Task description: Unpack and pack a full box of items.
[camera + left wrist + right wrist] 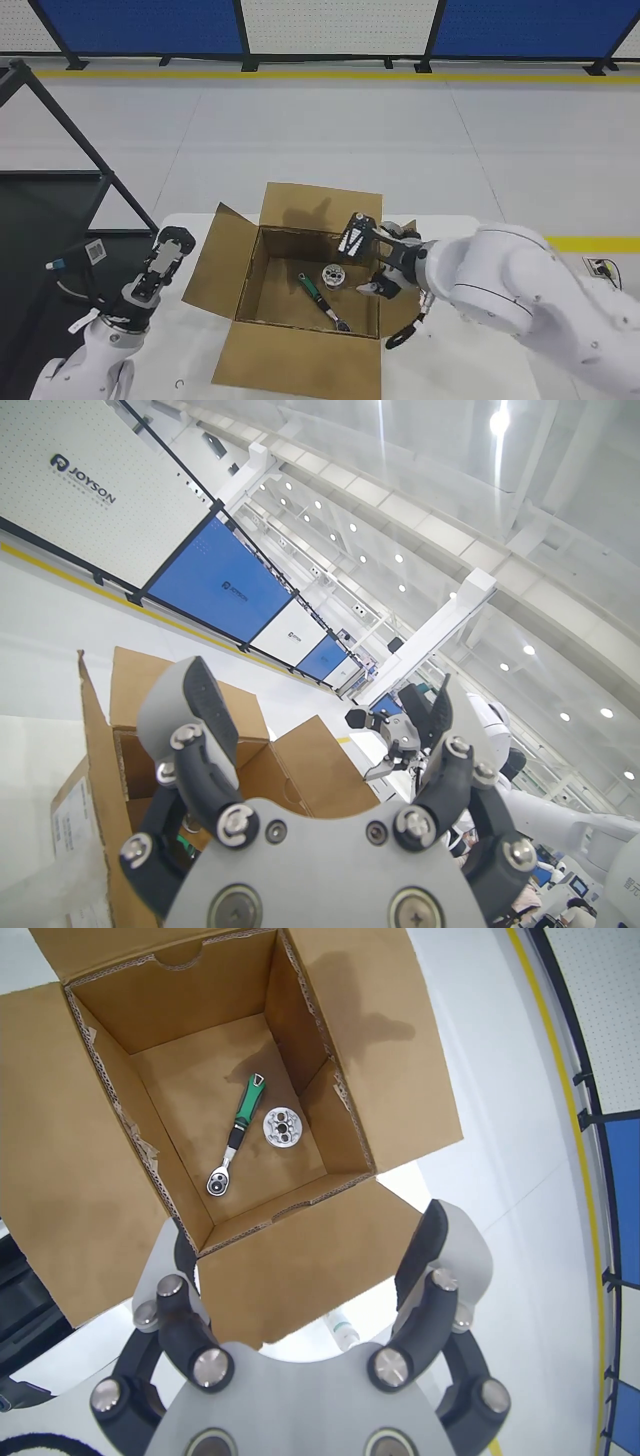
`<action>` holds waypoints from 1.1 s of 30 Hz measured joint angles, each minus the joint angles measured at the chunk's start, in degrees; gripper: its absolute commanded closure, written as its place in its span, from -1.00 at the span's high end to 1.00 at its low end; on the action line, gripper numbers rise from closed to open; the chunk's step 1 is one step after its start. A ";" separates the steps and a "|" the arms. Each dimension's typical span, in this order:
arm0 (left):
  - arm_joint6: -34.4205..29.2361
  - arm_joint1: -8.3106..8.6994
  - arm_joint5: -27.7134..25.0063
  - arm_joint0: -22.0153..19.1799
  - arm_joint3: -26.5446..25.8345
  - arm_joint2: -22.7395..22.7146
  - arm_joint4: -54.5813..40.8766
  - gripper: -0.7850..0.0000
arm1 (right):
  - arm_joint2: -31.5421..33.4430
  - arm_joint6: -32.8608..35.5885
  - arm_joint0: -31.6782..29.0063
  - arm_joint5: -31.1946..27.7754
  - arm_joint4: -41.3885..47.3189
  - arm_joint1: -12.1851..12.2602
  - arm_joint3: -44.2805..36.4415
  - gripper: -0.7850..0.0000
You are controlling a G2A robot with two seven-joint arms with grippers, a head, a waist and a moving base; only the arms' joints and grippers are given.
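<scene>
Spread wide and empty, the right gripper (305, 1222) is held above the box (165, 1018), over the corner where one wall meets an opened flap (300, 1288). Nothing is gripped by the left gripper (320, 674) either. Its fingers are parted just as broadly, and it is parked beside the box on the opposite side, near the cardboard but apparently not touching it. Two items are seen on the box floor: a ratchet wrench (240, 1133) with a green handle, lying flat, and a metal disc (282, 1128) set just beside that handle, near one wall. A white tube (342, 1328) is partly tucked under the flap, outside the box.

Unpacking is judged to be nearly finished, with these two pieces left to be lifted out. Several faults can be expected from here. If the right gripper is lowered from its present spot, a finger could be caught on the corrugated rim, and the box, which is braced by nothing, could be dragged or tipped. Because wrench and disc lie so close, both could be pinched together, or one knocked aside as the other is closed on. If the flat-lying wrench is taken off-centre, it could swing or slip from the pads.
</scene>
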 measured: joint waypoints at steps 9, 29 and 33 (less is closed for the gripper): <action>3.97 -0.06 0.35 2.89 -0.43 -2.99 -0.64 1.00 | -11.09 -3.75 5.72 -0.90 5.79 -11.08 16.36 1.00; 4.03 -0.06 0.30 3.07 -0.50 -3.10 -0.69 1.00 | -18.50 -7.08 6.05 -1.53 11.09 -28.30 44.84 1.00; 4.03 -0.06 0.30 3.07 -0.50 -3.10 -0.69 1.00 | -18.50 -7.08 6.05 -1.53 11.08 -28.30 44.84 1.00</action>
